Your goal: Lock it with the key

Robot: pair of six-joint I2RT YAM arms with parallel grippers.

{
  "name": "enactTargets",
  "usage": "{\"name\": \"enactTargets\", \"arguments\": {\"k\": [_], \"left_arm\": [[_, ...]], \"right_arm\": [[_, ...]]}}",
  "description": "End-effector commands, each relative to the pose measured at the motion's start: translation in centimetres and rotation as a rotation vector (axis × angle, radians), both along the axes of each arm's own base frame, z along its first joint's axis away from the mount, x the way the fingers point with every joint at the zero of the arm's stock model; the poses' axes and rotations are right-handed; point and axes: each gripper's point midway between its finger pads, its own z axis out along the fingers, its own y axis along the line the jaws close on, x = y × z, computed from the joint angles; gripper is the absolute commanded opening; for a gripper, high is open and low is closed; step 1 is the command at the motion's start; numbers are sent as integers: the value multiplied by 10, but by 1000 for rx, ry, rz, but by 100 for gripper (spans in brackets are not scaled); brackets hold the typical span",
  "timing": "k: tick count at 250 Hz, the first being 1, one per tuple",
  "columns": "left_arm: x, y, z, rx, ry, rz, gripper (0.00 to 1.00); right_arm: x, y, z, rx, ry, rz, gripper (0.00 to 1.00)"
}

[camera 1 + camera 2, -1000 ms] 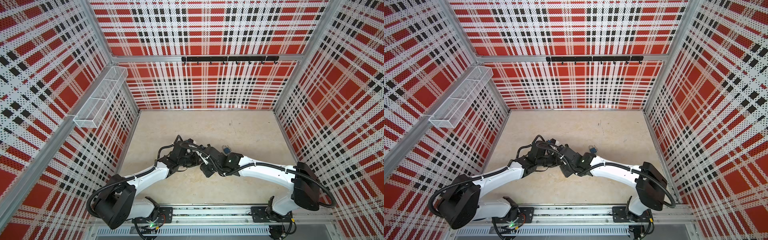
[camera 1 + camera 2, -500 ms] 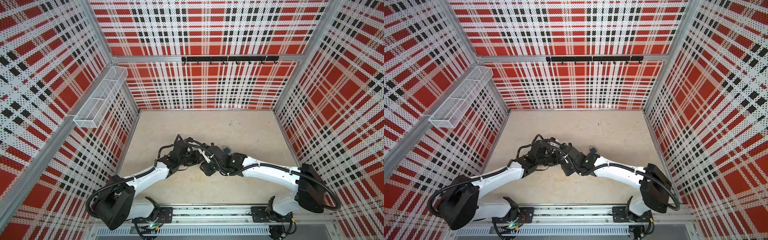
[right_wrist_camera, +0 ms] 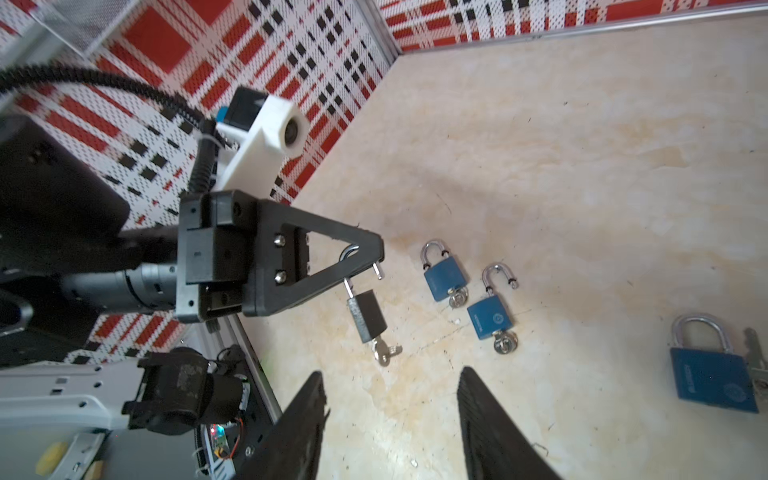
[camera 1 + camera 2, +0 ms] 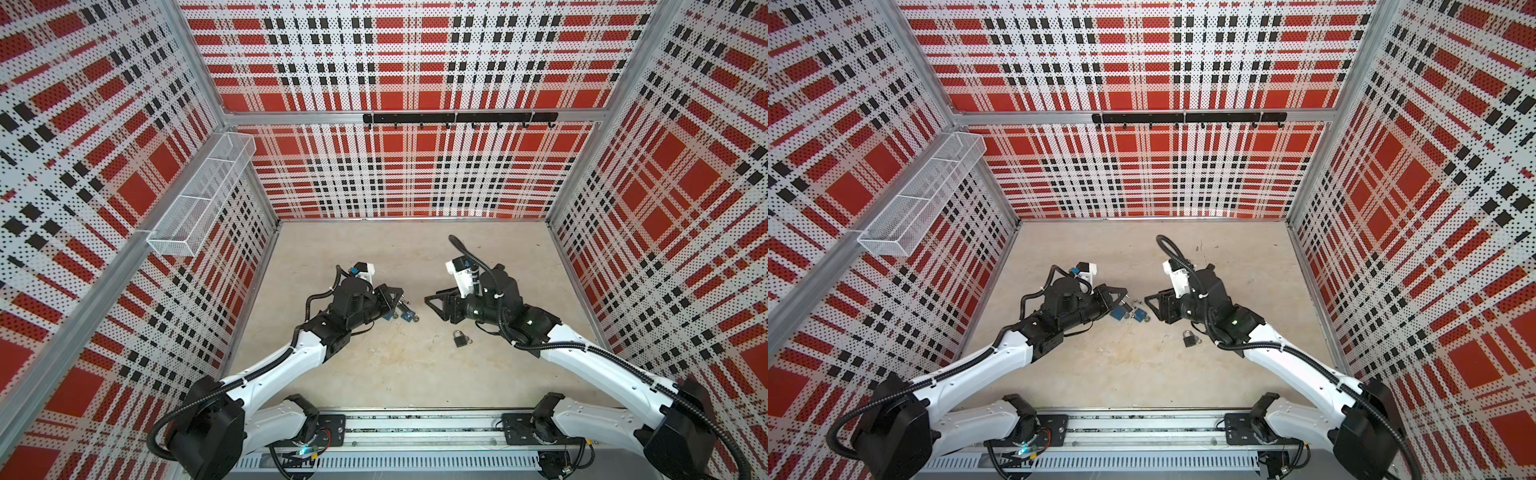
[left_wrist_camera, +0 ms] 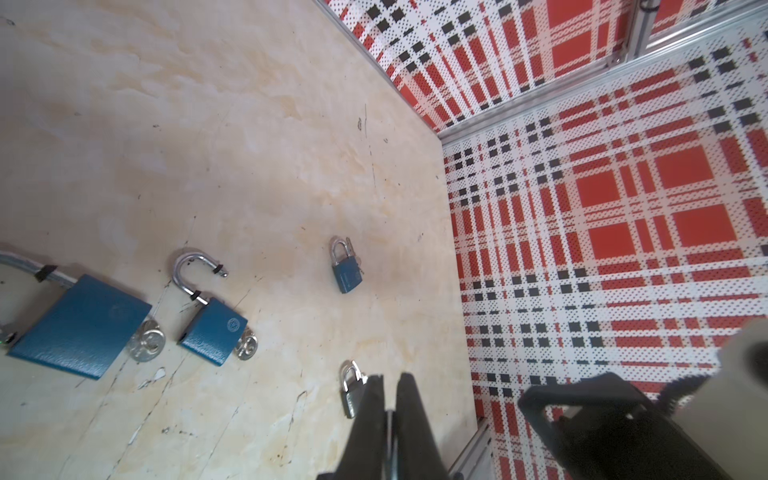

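My left gripper [image 3: 368, 257] is clamped on the open steel shackle [image 3: 347, 286] of the small black padlock [image 3: 365, 316]. The padlock hangs just left of centre over the beige tabletop [image 4: 374, 374], with a silver key [image 3: 384, 353] in its underside. My right gripper [image 3: 390, 374] stands apart and empty, to the right. I'd approach the key square, pinch its bow flat, and push the body up onto the shackle before turning, minding the blue padlock [image 3: 442, 278] just beside.

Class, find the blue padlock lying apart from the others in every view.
In a top view: padlock hidden under the right gripper.
In a top view: hidden there too.
Left wrist: the farthest blue padlock.
Right wrist: the nearest padlock.
Shared landmark: the open-shackled padlock.
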Motion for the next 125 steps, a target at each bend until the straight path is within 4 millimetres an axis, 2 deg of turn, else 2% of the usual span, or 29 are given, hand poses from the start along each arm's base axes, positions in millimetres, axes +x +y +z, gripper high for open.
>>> {"name": "enactTargets", "arguments": {"k": [1, 43, 86, 125], "left_arm": [[8, 0, 52, -135, -77, 61, 0], [7, 2, 69, -193, -85, 92, 0], [8, 2, 76, -233, -72, 121, 0], [6, -5, 83, -266, -63, 112, 0]], "right_arm": [[-5, 11, 33, 120, -94, 96, 53], [-5, 24, 35, 103, -145, 181, 50], [-7, 41, 29, 36, -184, 219, 49], [-3, 46, 26, 13, -210, 213, 49]]}}
